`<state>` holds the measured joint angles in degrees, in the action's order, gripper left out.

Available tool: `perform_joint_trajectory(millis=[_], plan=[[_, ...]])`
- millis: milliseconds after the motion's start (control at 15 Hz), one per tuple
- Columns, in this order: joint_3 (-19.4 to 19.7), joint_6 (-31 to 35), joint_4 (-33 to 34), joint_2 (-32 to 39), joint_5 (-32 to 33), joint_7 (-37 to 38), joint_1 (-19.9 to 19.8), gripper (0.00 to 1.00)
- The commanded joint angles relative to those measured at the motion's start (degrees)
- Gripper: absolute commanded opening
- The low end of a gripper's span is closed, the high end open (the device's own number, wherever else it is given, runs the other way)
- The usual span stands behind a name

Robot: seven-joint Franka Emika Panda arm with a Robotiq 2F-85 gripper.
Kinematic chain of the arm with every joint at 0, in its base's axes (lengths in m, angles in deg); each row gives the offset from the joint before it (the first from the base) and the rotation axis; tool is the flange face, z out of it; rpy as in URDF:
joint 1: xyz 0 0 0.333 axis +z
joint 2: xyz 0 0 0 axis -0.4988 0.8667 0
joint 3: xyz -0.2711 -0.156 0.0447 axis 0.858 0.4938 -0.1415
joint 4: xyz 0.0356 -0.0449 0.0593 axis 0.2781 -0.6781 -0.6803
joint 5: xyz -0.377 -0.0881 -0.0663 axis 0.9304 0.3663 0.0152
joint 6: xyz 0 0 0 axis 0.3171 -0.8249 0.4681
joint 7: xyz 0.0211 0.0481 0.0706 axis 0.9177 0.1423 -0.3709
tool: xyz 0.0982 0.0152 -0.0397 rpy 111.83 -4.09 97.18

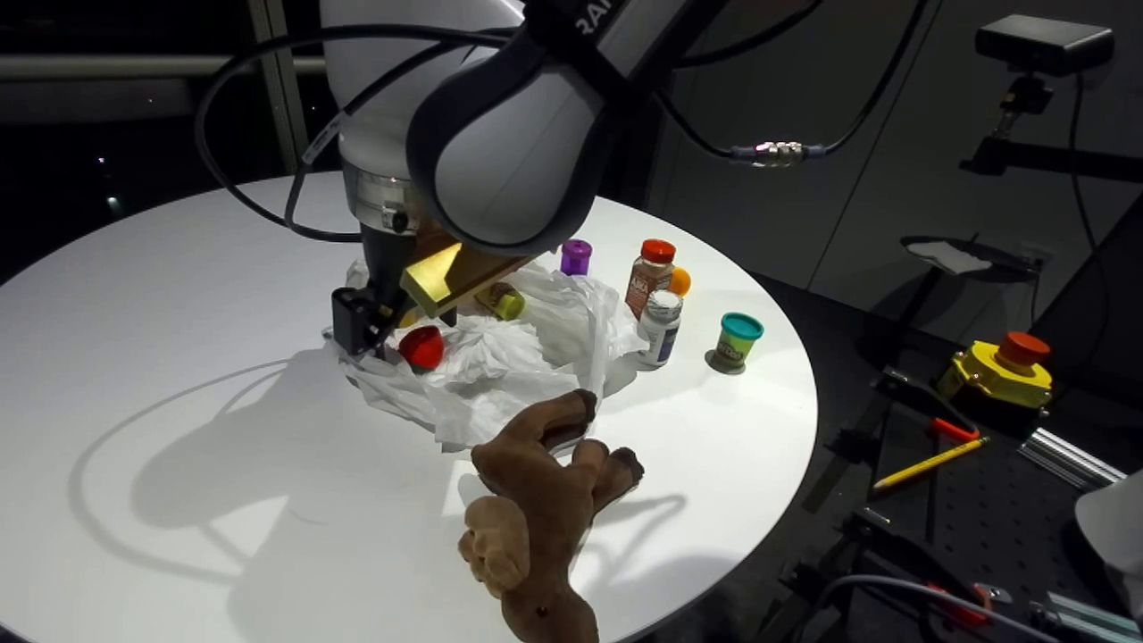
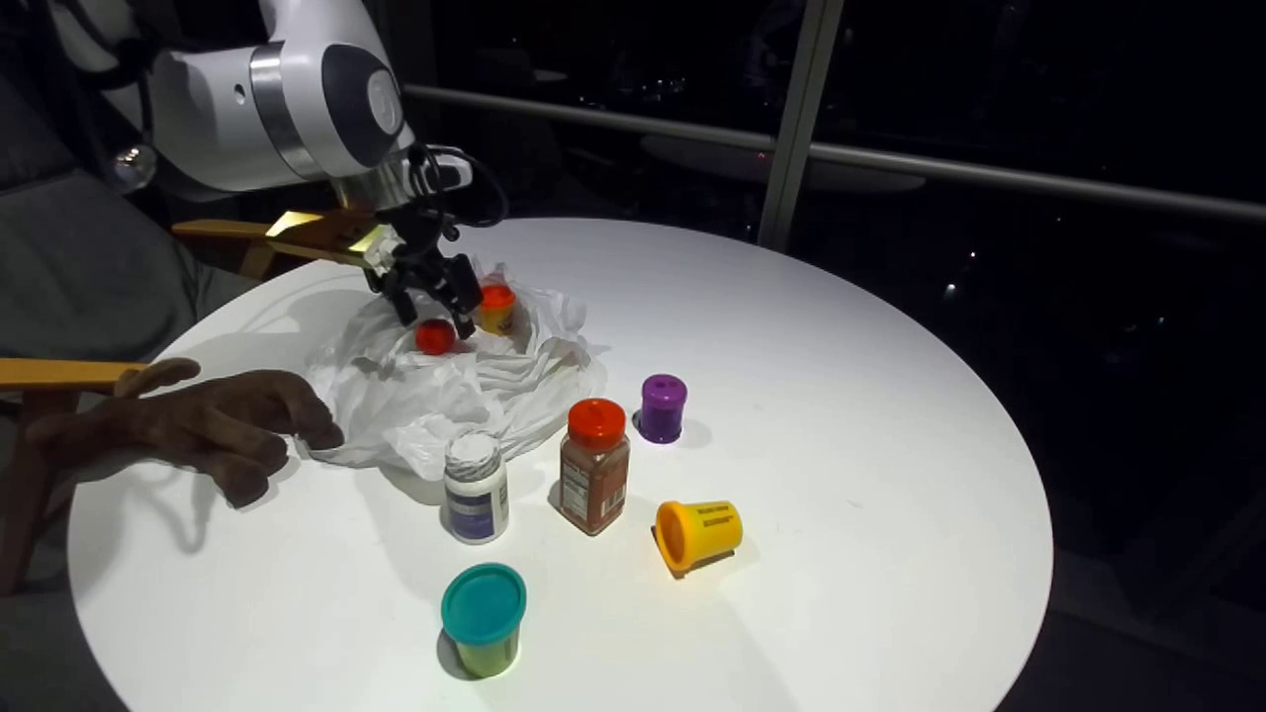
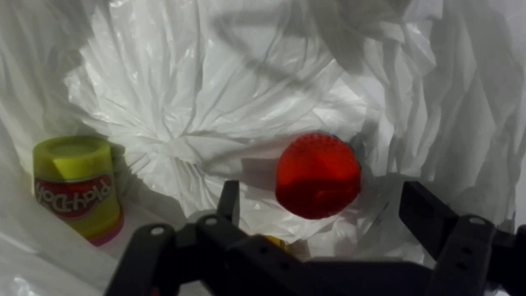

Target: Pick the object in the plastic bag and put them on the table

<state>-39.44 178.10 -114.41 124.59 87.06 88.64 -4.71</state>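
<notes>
The red round toy [image 3: 318, 176] lies on the crumpled film of the plastic bag [image 2: 465, 381]. Over the bag, the gripper [image 3: 320, 189] has its jaws wide apart, and nothing is held in them. In the wrist view, this toy appears almost exactly midway between the jaws, one at each side, and neither seems to touch it. It looks nearly round, so I find no long axis which the jaws must follow. Their height over the bag I cannot judge surely. Probably the next move is a small descent and a closing; the jaws could pinch also the film. The yellow Play-Doh jar [image 3: 76, 181], partly behind a fold of the bag, is outside the jaws.
</notes>
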Motion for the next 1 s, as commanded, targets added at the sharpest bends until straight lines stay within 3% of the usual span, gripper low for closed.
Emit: perform_joint_trajectory(millis=[0, 133, 333, 600, 800, 933], plan=[[1.9, 4.6, -2.3, -2.1, -3.2, 5.9, 1.9, 1.0], [4.2, 9.0, -4.1, -3.2, -3.6, 11.2, 3.9, 1.0], [11.7, 13.3, -6.3, -4.0, -2.1, 21.4, 10.0, 1.0], [20.6, 9.8, -9.5, -5.6, -0.4, 30.0, 18.2, 1.0], [21.2, 4.9, -10.7, -7.0, -0.1, 30.6, 19.6, 1.0], [19.1, 1.9, -10.1, -6.9, -0.5, 30.4, 18.1, 1.0]])
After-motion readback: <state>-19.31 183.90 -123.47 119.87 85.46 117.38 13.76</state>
